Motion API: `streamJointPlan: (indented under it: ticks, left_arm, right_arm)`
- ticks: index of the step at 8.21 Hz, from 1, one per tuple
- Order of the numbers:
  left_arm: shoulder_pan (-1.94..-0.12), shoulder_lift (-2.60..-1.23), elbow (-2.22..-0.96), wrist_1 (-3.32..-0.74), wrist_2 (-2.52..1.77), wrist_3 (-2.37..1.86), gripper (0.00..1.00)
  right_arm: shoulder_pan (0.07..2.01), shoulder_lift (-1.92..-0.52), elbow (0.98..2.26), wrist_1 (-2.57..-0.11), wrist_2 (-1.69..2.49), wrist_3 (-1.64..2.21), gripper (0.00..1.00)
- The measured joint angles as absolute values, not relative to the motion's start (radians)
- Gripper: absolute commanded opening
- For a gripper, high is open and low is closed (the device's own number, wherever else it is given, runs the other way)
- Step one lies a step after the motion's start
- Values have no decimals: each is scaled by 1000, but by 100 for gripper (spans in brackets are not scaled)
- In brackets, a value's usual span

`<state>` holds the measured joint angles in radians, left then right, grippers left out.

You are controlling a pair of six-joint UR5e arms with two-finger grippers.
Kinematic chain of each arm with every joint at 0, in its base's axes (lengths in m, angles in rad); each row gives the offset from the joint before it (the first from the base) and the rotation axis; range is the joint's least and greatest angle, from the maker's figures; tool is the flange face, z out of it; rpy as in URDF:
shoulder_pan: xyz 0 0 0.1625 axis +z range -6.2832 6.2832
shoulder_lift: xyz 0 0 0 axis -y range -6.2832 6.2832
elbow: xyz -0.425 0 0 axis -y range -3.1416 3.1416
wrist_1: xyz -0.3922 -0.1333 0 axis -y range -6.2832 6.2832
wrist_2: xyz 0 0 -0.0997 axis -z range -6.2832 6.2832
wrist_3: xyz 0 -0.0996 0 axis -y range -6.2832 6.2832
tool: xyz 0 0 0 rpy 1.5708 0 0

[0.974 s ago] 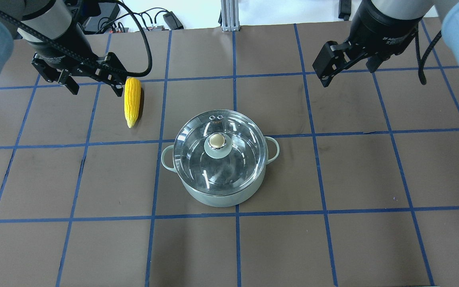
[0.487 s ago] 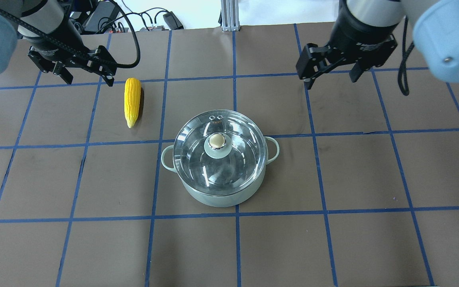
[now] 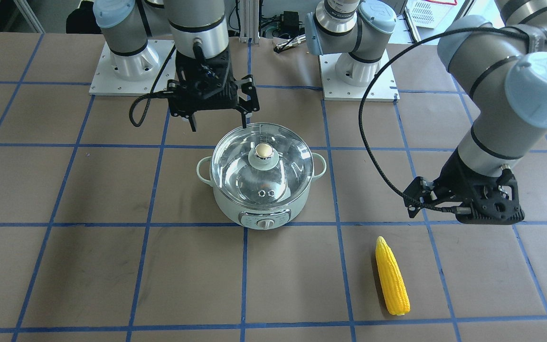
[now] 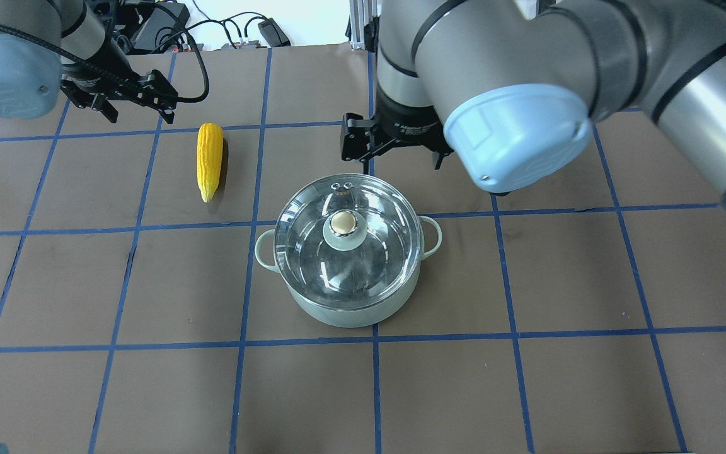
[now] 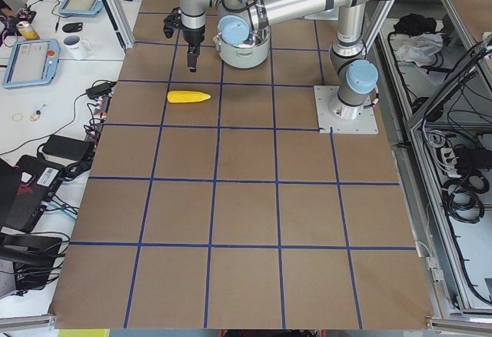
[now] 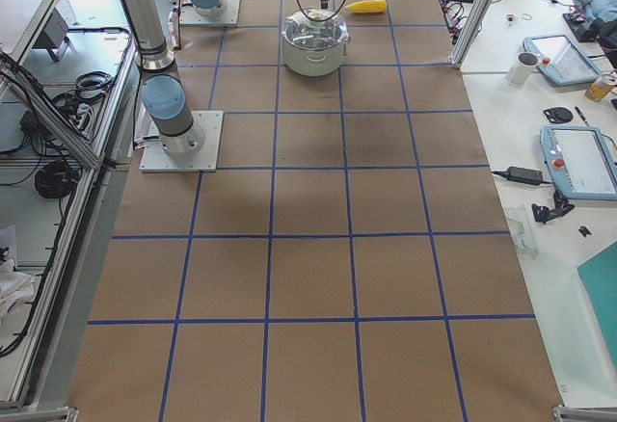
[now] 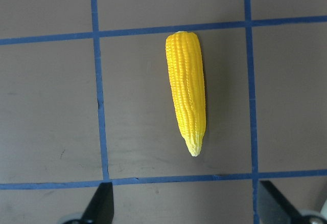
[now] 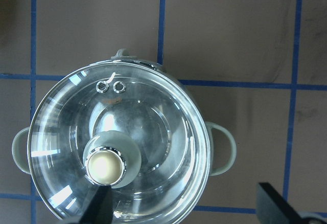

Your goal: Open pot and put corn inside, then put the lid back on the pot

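Observation:
The pale green pot (image 4: pixel 363 313) stands mid-table with the glass lid (image 4: pixel 312 252) shut on it, knob (image 4: pixel 344 224) up. It also shows in the front view (image 3: pixel 235 209) and, from above, in the right wrist view (image 8: pixel 223 147). The yellow corn (image 4: pixel 209 161) lies flat to the pot's left, tip toward the robot, and shows in the left wrist view (image 7: pixel 188 93) and the front view (image 3: pixel 392 282). My left gripper (image 4: pixel 139 115) is open and empty, high above the table near the corn. My right gripper (image 3: pixel 218 124) is open and empty, hovering over the pot's rim, above the lid.
The table is brown paper with a blue tape grid (image 4: pixel 372 340). My right arm's elbow (image 4: pixel 514 135) hangs over the area right of the pot. The arm bases (image 3: pixel 359 71) stand on white plates at the robot's side of the table.
My right arm has swung from the right side to the pot, its open gripper now over the rim. My left gripper has come lower and closer to the corn.

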<state>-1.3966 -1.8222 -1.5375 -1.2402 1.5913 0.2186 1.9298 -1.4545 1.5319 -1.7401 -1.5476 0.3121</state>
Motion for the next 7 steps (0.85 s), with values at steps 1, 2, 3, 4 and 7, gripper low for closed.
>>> streamJointPlan:
  ticks: [1,2,3,4,7]
  left_arm:
    - [-1394,-1862,-1538,-1204,1570,192,100]
    - [-1394,-1897,-1538,-1178,1541,170,100]
    - [-1393,-1931,-1538,-1142,1525,161,100]
    - [-1392,-1966,-1538,-1105,1517,159,100]
    - [-1391,-2048,-1537,-1051,1511,153,100]
  right_arm:
    - [1968,-1421,1539,-1757,-1548,374,100]
    - [1990,-1394,1550,-1770,-1546,413,100]
    - [2004,-1373,1562,-1783,-1543,450,100]
    - [2024,-1355,1570,-1804,-1543,482,100]
    - [2058,-1301,1577,-1849,-1542,549,100]
